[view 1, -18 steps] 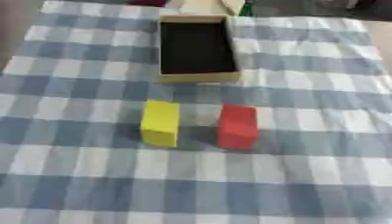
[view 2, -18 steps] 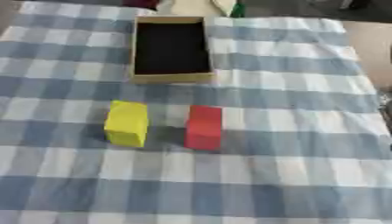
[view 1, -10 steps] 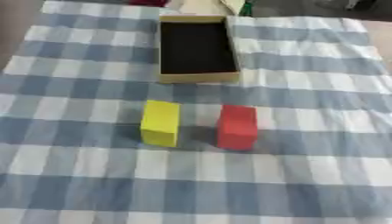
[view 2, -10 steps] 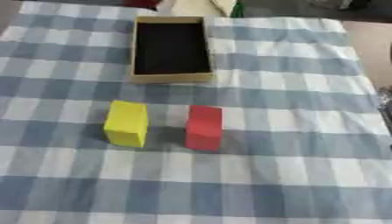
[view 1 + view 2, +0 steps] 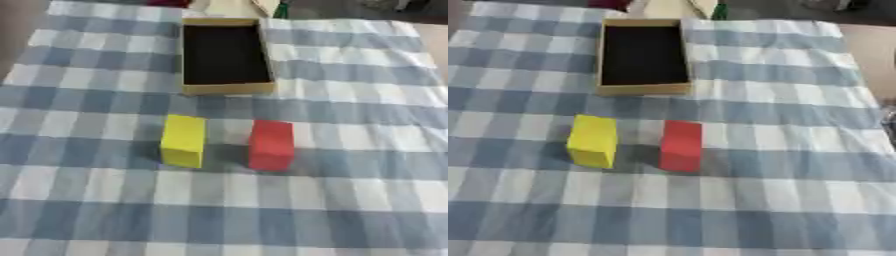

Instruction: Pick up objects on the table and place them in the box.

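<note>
Yellow block (image 5: 184, 140) sits left of centre on your desk (image 5: 350, 200), on blue-and-white checked cloth (image 5: 79, 200). Red block (image 5: 271, 145) just beside it on right, small gap between, not touching. Both upright, near side of box (image 5: 226, 90). Box lies beyond blocks, tan walls, dark inside, open top, nothing visible inside. Neither of your hands shows in either view, so their state cannot be told. Dark sliver at right edge of right eye view, unclear.
</note>
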Tool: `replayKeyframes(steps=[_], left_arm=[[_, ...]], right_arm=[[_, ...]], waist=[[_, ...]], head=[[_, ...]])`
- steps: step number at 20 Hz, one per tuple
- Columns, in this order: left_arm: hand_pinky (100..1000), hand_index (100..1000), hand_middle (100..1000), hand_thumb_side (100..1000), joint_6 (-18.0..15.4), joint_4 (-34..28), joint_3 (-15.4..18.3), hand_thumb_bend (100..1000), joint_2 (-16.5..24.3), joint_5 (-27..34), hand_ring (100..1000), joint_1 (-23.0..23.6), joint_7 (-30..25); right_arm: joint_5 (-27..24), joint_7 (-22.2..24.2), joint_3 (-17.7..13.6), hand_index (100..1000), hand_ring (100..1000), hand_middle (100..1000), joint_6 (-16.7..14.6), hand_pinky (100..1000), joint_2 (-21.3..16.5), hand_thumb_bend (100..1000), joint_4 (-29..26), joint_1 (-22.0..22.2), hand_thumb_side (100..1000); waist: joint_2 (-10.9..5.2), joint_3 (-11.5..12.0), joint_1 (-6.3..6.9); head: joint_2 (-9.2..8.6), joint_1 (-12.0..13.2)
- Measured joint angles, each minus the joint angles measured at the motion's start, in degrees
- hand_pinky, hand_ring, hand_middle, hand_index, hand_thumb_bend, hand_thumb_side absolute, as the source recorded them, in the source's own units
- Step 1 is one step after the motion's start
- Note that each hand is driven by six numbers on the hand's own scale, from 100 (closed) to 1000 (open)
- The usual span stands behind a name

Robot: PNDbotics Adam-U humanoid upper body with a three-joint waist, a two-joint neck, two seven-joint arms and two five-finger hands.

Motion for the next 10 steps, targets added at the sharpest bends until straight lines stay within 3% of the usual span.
replayKeyframes(steps=[5,10], left_arm=[[655,896,656,920,0.07,0.0,-0.02,171,0.01,0.0,690,0.0,-0.16],[655,896,656,920,0.0,0.0,-0.06,171,0.06,0.02,690,0.0,-0.34]], right_arm=[[1.12,5.31,3.8,844,844,709,1.39,823,-7.05,100,0.0,-1.85,1000],[1.77,11.03,7.57,852,850,728,2.26,827,-11.52,100,0.0,-4.41,1000]], waist=[[-0.25,0.22,-0.27],[-0.38,0.62,-0.4]], head=[[0.04,-0.01],[0.05,-0.06]])
